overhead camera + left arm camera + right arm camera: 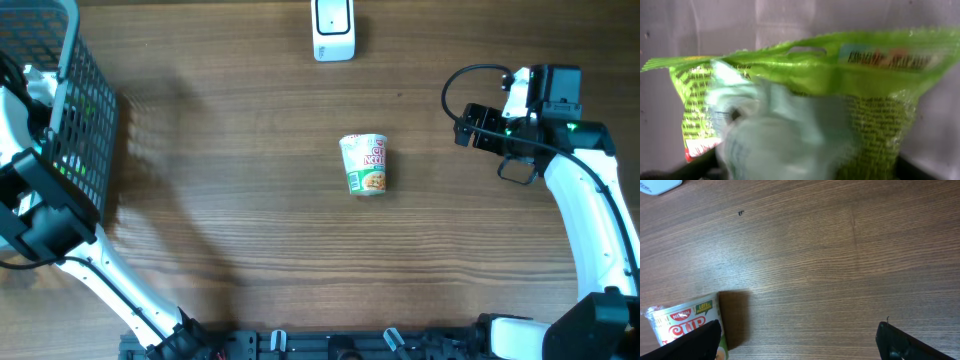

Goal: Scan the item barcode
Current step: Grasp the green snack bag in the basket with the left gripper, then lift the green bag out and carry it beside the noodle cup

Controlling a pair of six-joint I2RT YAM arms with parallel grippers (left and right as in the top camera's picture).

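Blur smears green bag (805, 75), its print unreadable.

The noodle cup (682, 317) reads "NISSIN" and "CUP".

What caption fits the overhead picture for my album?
Noodle cup lies on the wooden table, white scanner beyond it, plastic basket at left.

Wood table (250, 230); noodle cup (364, 164); scanner (333, 28)
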